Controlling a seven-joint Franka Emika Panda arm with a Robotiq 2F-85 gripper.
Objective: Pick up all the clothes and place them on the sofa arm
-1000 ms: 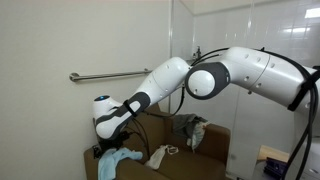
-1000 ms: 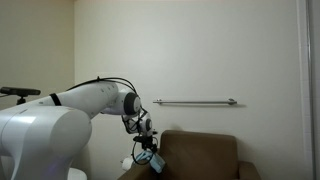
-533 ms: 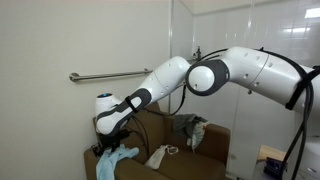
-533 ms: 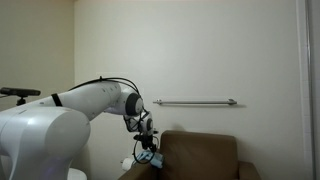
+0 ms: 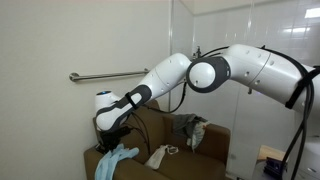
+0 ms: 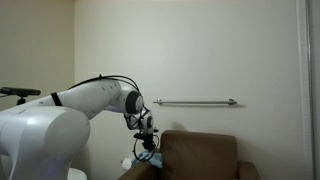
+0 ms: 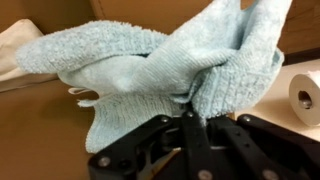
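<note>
A light blue towel-like cloth (image 7: 170, 60) fills the wrist view, and my gripper (image 7: 190, 112) is shut on a fold of it, the two black fingers pressed together. In both exterior views the gripper (image 5: 108, 142) (image 6: 147, 143) hangs low over the brown sofa (image 5: 205, 160) (image 6: 205, 155), with the blue cloth (image 5: 120, 158) (image 6: 148, 157) draped beneath it by the sofa arm (image 5: 95, 160). A white garment (image 5: 158, 156) lies on the seat. A grey-blue garment (image 5: 188, 127) is heaped at the sofa's back corner.
A metal grab rail (image 5: 105, 75) (image 6: 195, 101) runs along the wall above the sofa. In the wrist view a white cloth (image 7: 15, 50) lies at the left and a paper roll (image 7: 305, 95) sits at the right. A tiled wall stands behind the arm.
The jaws have gone from open to shut on the blue cloth. The arm has barely moved, and the cloth has bunched up between the fingers.
</note>
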